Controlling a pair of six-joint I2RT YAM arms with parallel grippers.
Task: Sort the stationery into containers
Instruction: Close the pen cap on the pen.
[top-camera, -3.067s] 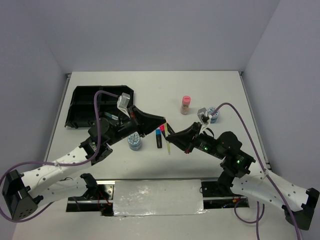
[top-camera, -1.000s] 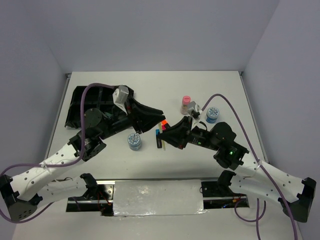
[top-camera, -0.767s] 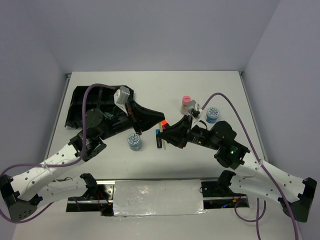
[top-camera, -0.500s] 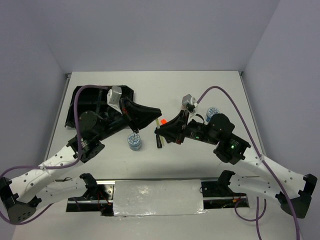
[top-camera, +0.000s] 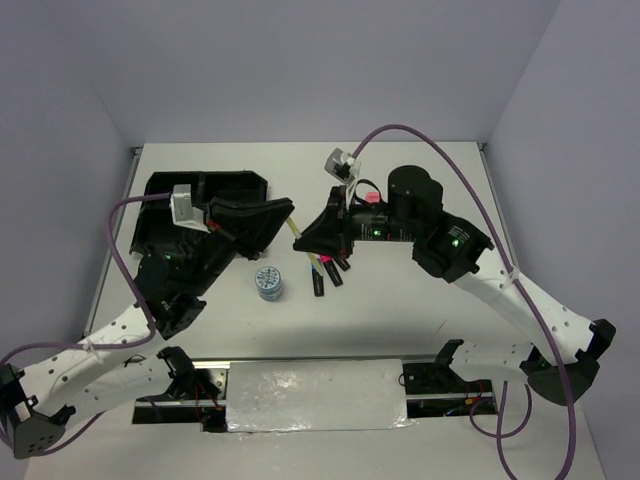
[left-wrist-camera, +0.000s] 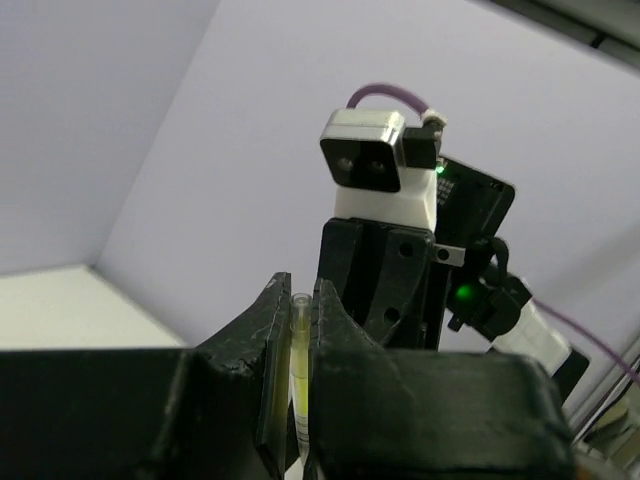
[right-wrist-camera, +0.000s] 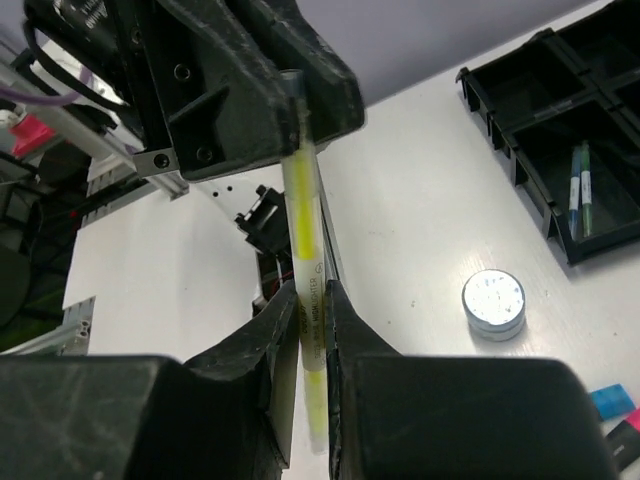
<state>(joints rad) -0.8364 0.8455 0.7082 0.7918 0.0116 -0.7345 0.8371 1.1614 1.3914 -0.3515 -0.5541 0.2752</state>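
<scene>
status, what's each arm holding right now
Both shut on yellow-green pen: left gripper, right gripper. Pen aloft, spanning both jaws. Nothing blocking seen.

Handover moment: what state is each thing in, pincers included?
left pincer, shut on one end of the pen
right pincer, shut on the pen's middle
yellow-green pen, held in the air above the table, gripped by both pincers
black tray, on the table, two thin pens lying in one compartment
round tin, upright on the table, lid on
markers, lying capped on the table
</scene>
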